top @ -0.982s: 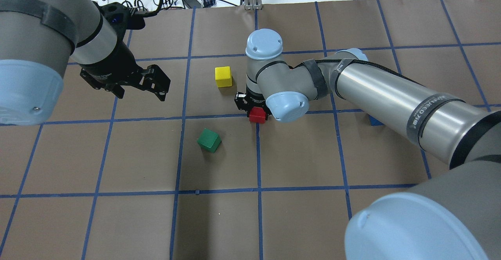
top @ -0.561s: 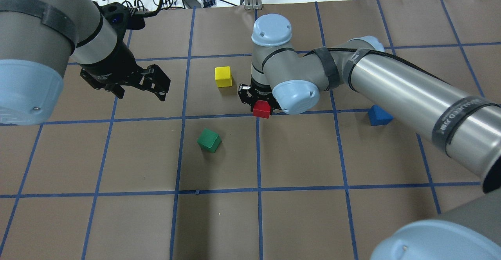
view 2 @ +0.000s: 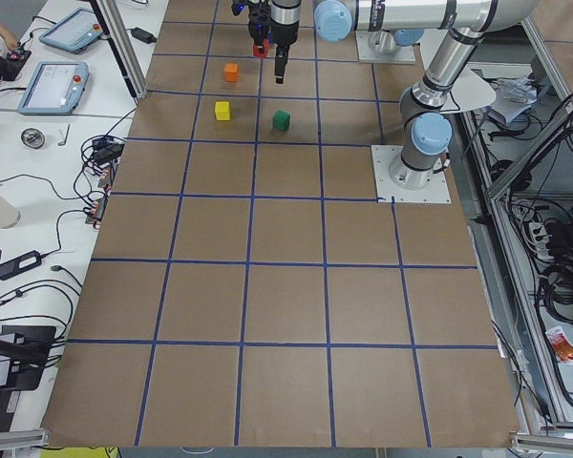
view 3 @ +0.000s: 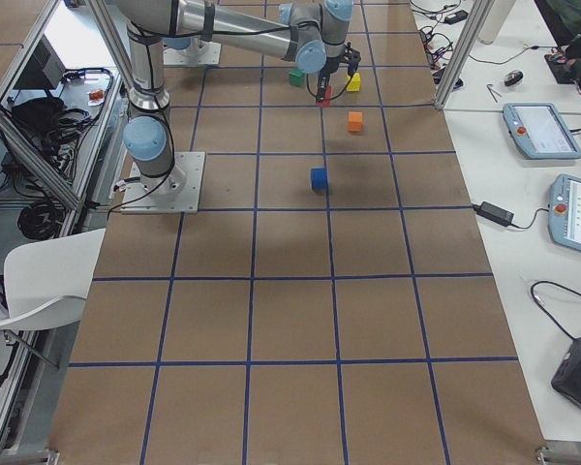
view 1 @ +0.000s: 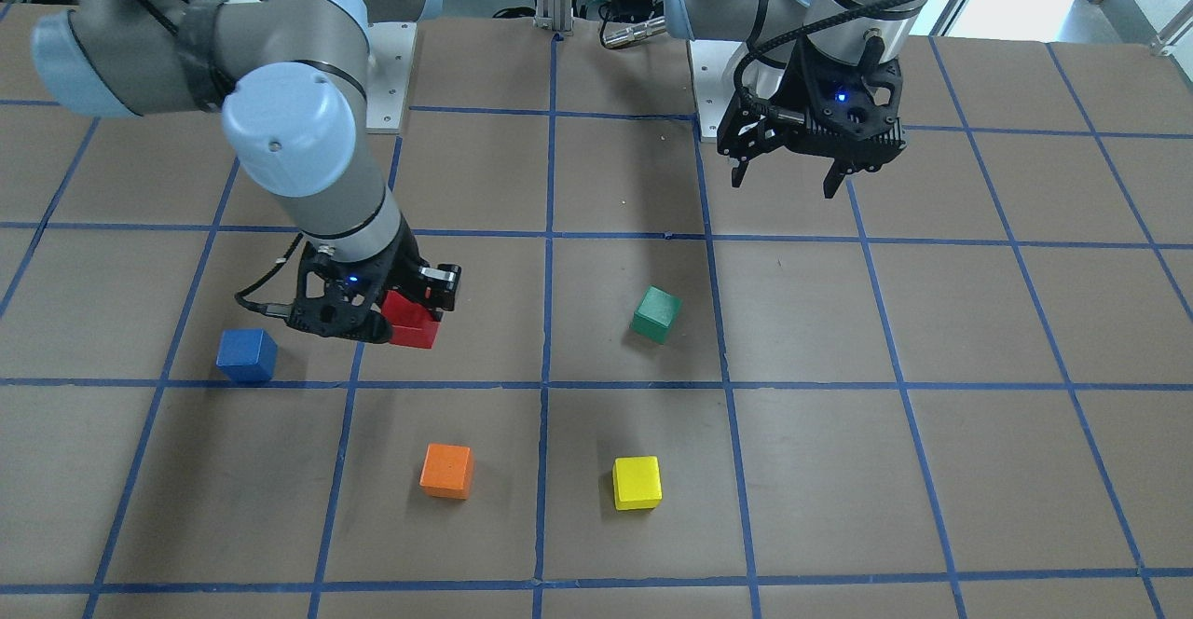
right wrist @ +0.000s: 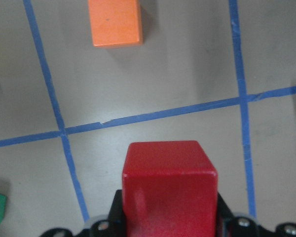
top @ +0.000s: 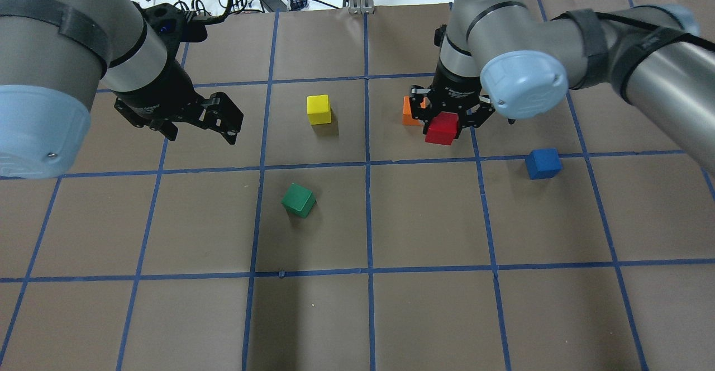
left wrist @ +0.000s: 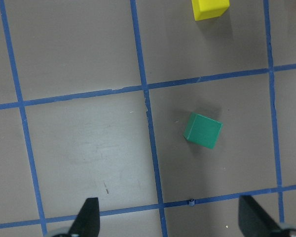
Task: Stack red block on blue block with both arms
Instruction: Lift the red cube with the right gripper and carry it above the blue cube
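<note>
Since a sec ago, right gripper [top: 445, 123] is carrying the red block [top: 441, 132] from mid-table twd the blue block [top: 543, 163], jaws pinching it aloft beside the orange cube [top: 408, 112]. Left gripper [view 1: 783, 181] is hovering spread, well apart. Best bet: centring over blue, squaring faces, lowering gently before letting go.

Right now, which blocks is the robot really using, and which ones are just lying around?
For the job: red block, held in the right end effector; blue block; left end effector, open and empty.
Just lying about: green block, yellow block, orange block.
</note>
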Robot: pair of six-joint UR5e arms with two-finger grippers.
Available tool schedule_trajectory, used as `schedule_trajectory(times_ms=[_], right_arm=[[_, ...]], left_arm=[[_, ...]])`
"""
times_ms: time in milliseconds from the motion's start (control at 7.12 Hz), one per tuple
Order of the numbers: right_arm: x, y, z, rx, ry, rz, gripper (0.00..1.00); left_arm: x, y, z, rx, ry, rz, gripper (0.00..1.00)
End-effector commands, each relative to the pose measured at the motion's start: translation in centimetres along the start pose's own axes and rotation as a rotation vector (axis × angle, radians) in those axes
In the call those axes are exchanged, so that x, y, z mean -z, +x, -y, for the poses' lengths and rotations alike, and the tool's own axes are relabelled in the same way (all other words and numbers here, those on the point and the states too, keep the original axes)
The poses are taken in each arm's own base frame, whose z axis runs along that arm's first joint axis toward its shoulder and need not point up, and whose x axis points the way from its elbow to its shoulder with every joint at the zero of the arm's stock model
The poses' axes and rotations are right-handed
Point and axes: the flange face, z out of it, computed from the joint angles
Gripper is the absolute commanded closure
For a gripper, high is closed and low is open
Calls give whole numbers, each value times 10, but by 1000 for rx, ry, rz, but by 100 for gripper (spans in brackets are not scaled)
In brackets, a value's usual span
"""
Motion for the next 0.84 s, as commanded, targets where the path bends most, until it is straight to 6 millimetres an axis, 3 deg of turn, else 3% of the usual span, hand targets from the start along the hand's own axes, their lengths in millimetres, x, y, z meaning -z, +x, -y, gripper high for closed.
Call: schedule_trajectory(times_ms=[0, 421, 702], right_arm=[[6, 55, 0, 101, -33, -40, 100], [-3, 151, 9, 214, -64, -54, 100], [-16, 200, 17, 273, -39, -41, 100]], left_arm=[[0, 0, 0, 0, 0, 0, 0], [0, 0, 0, 2, 0, -1, 0], [0, 0, 0, 2, 0, -2, 0]])
